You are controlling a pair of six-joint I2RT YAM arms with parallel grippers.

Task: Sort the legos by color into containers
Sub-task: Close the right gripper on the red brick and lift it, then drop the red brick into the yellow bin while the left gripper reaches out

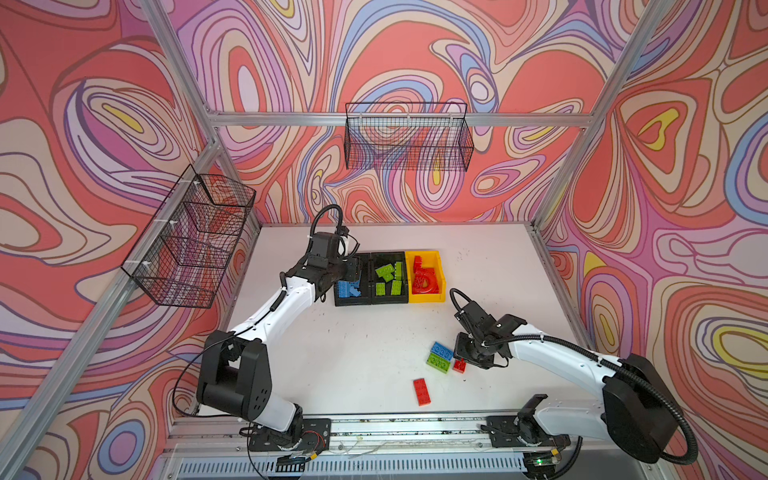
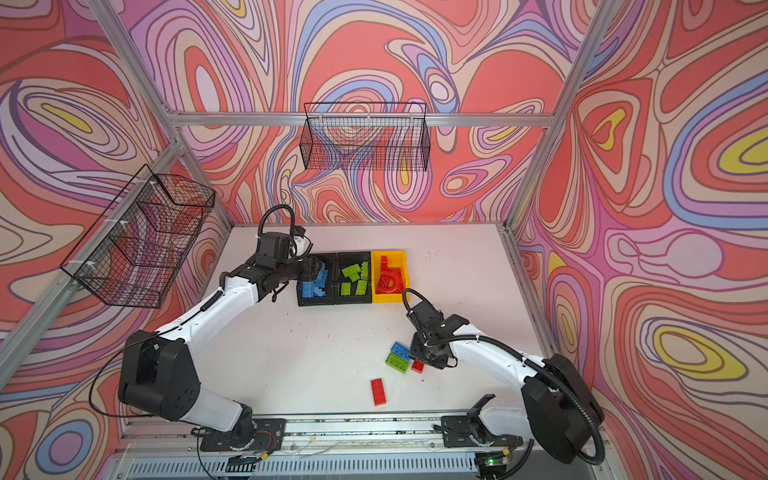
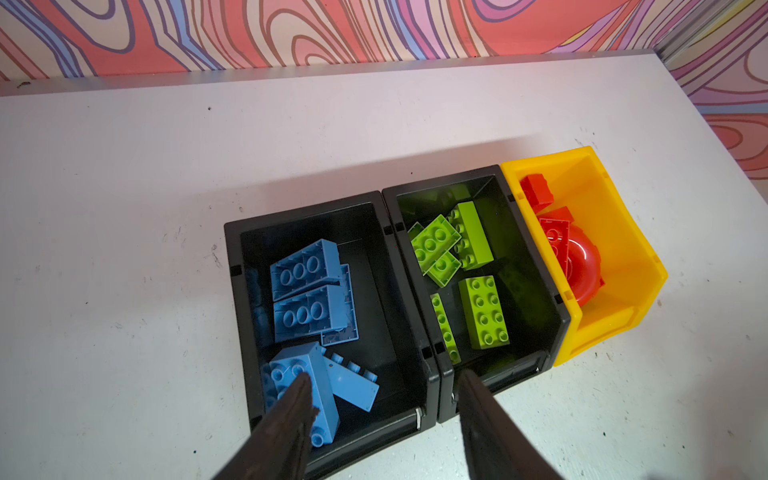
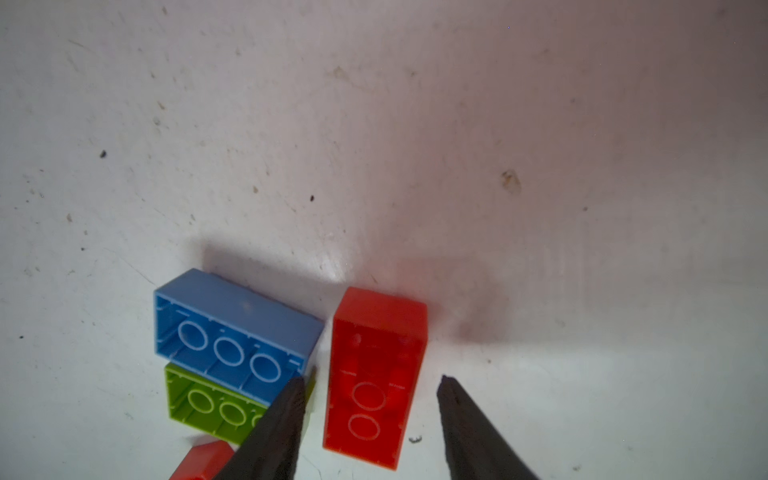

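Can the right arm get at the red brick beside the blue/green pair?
Probably yes: the right pincer stands open astride the red brick. The blue brick and green brick crowd one side and may get nudged.

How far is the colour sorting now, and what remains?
Done: blue bricks lie in the left black bin, green bricks in the middle black bin, red pieces in the yellow bin. In hand: the open right pincer straddles a small red brick. Left: it, a loose blue brick, a loose green brick, a long red brick.
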